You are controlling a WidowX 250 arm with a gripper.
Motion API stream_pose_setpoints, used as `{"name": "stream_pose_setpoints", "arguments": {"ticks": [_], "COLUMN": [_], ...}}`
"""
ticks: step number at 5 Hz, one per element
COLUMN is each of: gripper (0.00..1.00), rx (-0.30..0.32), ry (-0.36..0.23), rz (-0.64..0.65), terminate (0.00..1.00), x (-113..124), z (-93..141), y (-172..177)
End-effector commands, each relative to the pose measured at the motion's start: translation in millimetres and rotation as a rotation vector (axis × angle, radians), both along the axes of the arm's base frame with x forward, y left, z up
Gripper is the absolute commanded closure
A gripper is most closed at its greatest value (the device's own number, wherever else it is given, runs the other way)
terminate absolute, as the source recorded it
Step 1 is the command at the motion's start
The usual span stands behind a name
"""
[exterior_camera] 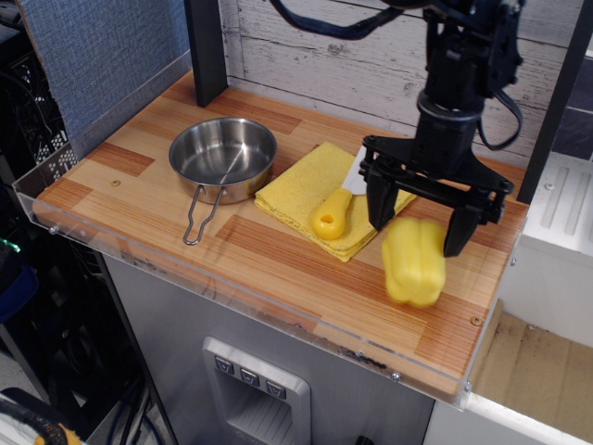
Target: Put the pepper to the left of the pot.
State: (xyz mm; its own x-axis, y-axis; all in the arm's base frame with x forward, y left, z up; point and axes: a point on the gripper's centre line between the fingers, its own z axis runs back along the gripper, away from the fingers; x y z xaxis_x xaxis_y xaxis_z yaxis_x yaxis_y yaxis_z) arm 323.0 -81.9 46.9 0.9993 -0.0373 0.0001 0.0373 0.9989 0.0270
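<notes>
The yellow pepper (414,262) is at the front right of the wooden table, blurred with motion, just below and between my gripper's fingers. My black gripper (417,238) hangs over it with its jaws spread wider than the pepper, so it looks open and not clamped. The steel pot (222,151) stands at the left of the table, empty, with its wire handle (197,215) pointing to the front. The pepper is well to the right of the pot.
A folded yellow cloth (301,190) lies right of the pot, with a yellow-handled toy knife (331,217) on it. A clear acrylic lip (232,298) runs along the table's front edge. A dark post (206,46) stands at the back left.
</notes>
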Motion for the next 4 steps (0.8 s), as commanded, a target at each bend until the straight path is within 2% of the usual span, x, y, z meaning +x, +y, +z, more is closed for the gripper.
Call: {"name": "stream_pose_setpoints", "arguments": {"ticks": [1,2,3,4], "gripper": [0.0,0.0,0.0,0.0], "rx": [-0.087,-0.142,-0.161,-0.093], "ry": [-0.109,-0.19,-0.227,-0.209], "rz": [0.032,0.118,0.176,0.135], "terminate": [0.0,0.0,0.0,0.0], "x": [-3,-9,-17,0], "z": [56,104,137,127], "y": [38,84,134,147]}}
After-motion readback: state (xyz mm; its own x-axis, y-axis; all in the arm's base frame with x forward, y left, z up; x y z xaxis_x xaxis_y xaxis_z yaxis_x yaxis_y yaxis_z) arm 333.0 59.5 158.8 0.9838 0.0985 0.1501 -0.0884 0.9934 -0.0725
